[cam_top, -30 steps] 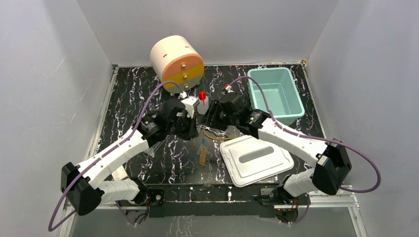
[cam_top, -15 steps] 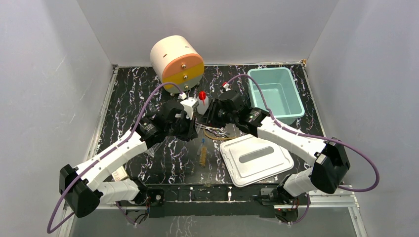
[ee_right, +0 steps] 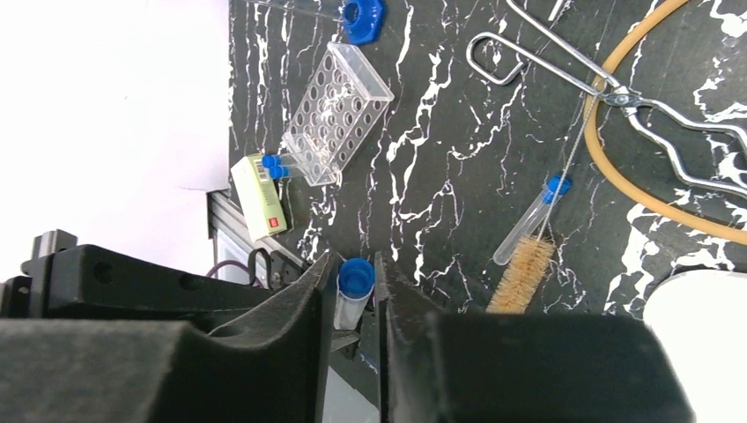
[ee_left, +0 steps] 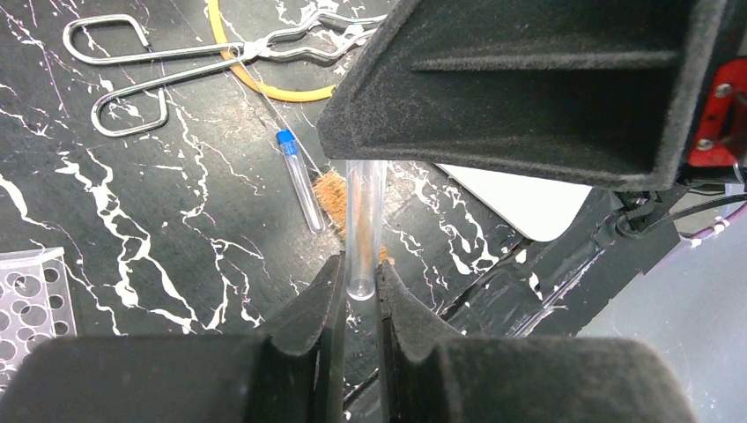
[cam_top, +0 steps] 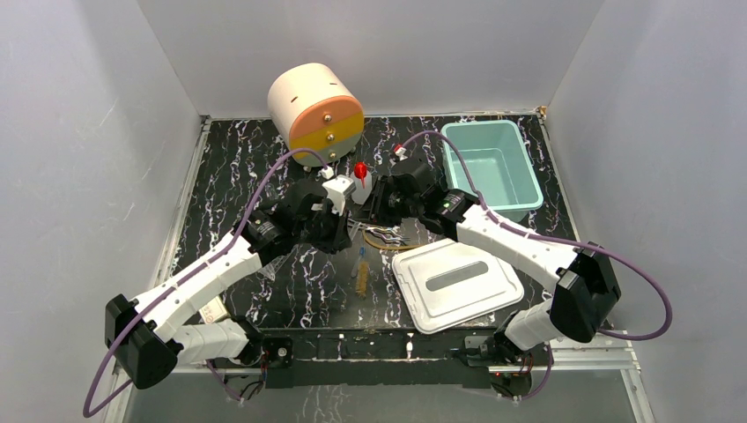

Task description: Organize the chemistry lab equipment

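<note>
A clear test tube (ee_left: 364,225) hangs in the air between both arms. My left gripper (ee_left: 359,273) is shut on its round bottom end. My right gripper (ee_right: 355,284) has its jaws closed against the tube's blue cap (ee_right: 356,275). In the top view the two grippers meet beside the white squeeze bottle (cam_top: 361,182) with its red nozzle. On the table below lie another capped test tube (ee_right: 531,220), the brown brush (ee_right: 520,275), metal forceps (ee_right: 617,97) and the tan tubing loop (ee_right: 636,192). The clear rack (ee_right: 335,110) holds two capped tubes at one end.
The drum-shaped drawer unit (cam_top: 315,110) stands at the back. The teal bin (cam_top: 489,167) sits back right, with its white lid (cam_top: 456,284) flat on the table in front. A clear cylinder with a blue foot (ee_right: 363,18) and a small yellowish box (ee_right: 260,198) lie near the rack.
My right gripper's jaws have narrowed onto the capped end of the tube. Both arms have hardly moved.
</note>
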{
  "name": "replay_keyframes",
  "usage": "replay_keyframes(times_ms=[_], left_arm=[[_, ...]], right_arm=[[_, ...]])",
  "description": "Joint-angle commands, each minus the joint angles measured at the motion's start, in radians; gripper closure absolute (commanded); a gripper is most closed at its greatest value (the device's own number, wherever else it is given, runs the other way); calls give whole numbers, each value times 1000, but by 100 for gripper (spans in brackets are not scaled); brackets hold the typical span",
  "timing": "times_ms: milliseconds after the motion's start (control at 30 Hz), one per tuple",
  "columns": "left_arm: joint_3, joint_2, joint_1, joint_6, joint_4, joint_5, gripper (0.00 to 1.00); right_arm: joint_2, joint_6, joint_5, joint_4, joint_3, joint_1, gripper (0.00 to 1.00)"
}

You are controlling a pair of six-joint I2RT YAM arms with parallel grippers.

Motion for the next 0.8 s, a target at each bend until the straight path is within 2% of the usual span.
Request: replay_keyframes(times_ms=[0,67,200,300,400,600,767], left_arm=[[-6,-28,1,23,-25,4,96],[-2,-25,1,20,-28,-11,91],[31,-32,1,-3,-46,-59,49],[87,-69,0,-11,-76,-116,33],[180,-120,1,0,-135,-205,27],[409,-202,1,2,-236,-402,24],[586,-220,0,-33,-275,-605,22]], right_arm=[[-11,-19,-14,37,46,-5,77],[-14,-25,-19,43,44,-5,82],[-19,-65,-17,61,37,-5,86],[-36,-119,9,96,13,-5,86],[-34,-192,49,110,4,-5,84],[49,-325,91,191,12,18,81],[160,-448,146,312,78,118,81]])
